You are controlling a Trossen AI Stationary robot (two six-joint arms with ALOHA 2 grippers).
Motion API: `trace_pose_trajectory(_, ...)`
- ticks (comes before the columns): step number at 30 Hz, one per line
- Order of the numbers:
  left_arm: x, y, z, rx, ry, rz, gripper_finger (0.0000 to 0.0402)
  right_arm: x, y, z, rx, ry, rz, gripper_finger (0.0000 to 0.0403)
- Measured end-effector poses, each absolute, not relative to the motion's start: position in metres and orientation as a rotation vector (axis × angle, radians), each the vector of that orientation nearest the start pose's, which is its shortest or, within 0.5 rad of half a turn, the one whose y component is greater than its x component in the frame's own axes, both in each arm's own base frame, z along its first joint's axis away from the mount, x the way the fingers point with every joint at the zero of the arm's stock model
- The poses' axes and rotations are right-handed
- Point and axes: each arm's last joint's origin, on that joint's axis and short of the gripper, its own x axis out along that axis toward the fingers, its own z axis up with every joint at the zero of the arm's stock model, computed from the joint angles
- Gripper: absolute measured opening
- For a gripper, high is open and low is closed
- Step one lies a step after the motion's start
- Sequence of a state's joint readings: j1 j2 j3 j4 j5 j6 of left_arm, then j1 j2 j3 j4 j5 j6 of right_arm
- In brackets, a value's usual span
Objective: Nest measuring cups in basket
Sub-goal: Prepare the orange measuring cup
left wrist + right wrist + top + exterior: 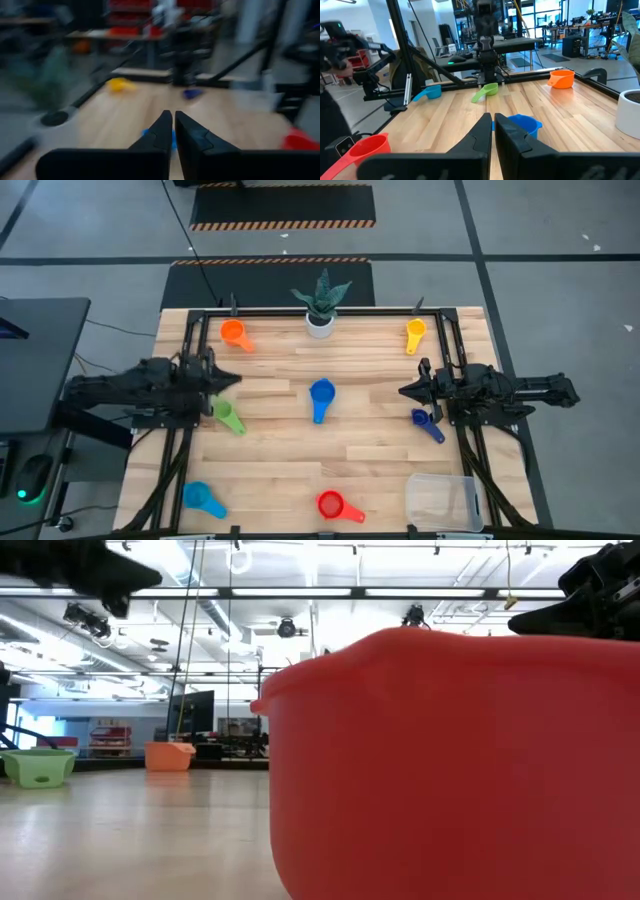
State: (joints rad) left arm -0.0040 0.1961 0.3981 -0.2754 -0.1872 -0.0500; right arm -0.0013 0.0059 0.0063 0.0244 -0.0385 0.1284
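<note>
Red cup fills the low view

The red measuring cup (450,760) hides most of the table; the clear basket (445,502) sits empty beside it. Left gripper (236,379) and right gripper (402,391) hover, fingers together, empty.

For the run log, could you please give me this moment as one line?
left gripper: shut, empty, above green cup | right gripper: shut, empty | basket: no cups
</note>
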Motion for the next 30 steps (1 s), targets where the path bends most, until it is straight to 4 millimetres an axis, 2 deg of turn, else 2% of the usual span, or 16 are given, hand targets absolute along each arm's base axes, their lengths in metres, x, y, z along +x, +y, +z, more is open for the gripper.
trace_pose_trajectory(4,0.076,0.01,0.304,-0.167,0.197,0.377,0.001,0.098,0.001,0.168,0.128,-0.023,0.039,0.0027)
trace_pose_trajectory(7,0.076,0.012,0.334,-0.297,0.283,0.494,0.0004,0.098,0.001,0.168,0.128,-0.023,0.039,0.0027)
trace_pose_trajectory(14,0.096,0.016,0.371,-0.515,0.547,0.797,0.0002,0.098,0.001,0.168,0.128,-0.023,0.039,0.0027)
trace_pose_trajectory(20,0.131,0.024,0.377,-0.461,0.784,0.899,0.0008,0.098,0.001,0.168,0.128,-0.023,0.039,0.0027)
trace_pose_trajectory(25,0.157,0.037,0.368,-0.372,0.93,0.91,0.0048,0.098,0.001,0.168,0.128,-0.022,0.039,0.0027)
trace_pose_trajectory(30,0.173,0.058,0.354,-0.368,1.045,0.957,0.0092,0.098,0.001,0.168,0.128,-0.023,0.039,0.0027)
